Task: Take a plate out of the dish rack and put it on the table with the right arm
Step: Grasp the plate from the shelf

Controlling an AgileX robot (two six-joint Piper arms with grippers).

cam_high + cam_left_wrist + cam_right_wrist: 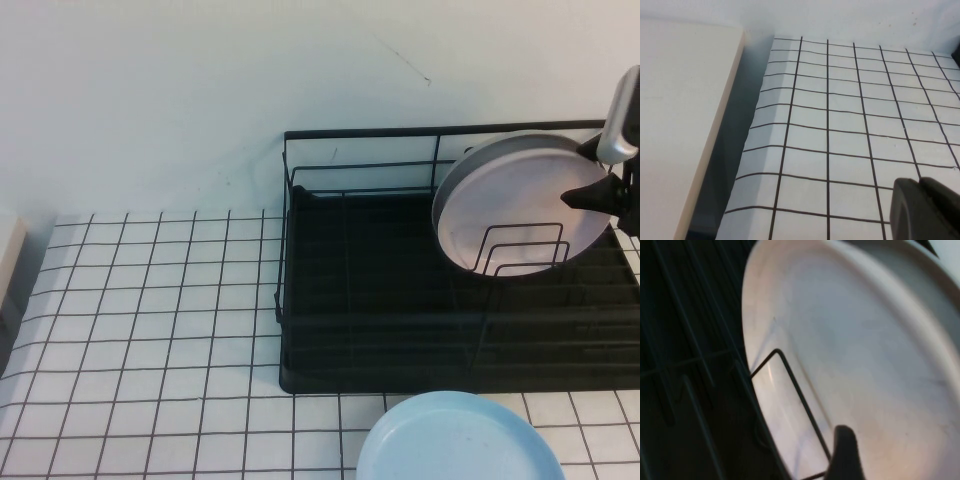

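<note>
1. the pale pink plate (pixel 520 200) is seen standing tilted on its edge in the right part of the dish rack (pixel 360 300), in the upper right of the high view, leaning behind the upright wire dividers (pixel 520 250).
2. the right claw (pixel 600 190) is seen at the plate's right rim, at the right edge of the high view, with one dark fingertip (pixel 585 197) lying over the plate's face. in the right wrist view a single dark fingertip (pixel 842 452) is seen against the plate's inner surface (pixel 865 365).
3. whether the right claw is pinching the rim or only resting against it cannot be told; the second finger is not shown.
4. a likely risk: if the rim is gripped too shallowly, the plate could be expected to slip and drop back into the rack when lifted.
5. another risk: the lower edge sits behind the dividers, so a sideways pull could catch it on the wire and drag the rack.
6. a light blue plate (pixel 460 440) lies on the desk (pixel 150 330) at the bottom of the high view, in front of the rack; a careless set-down could strike it.
7. the left claw (pixel 925 210) is seen low over the desk's grid in its wrist view, well apart from the rack; it looks pressed together.
</note>
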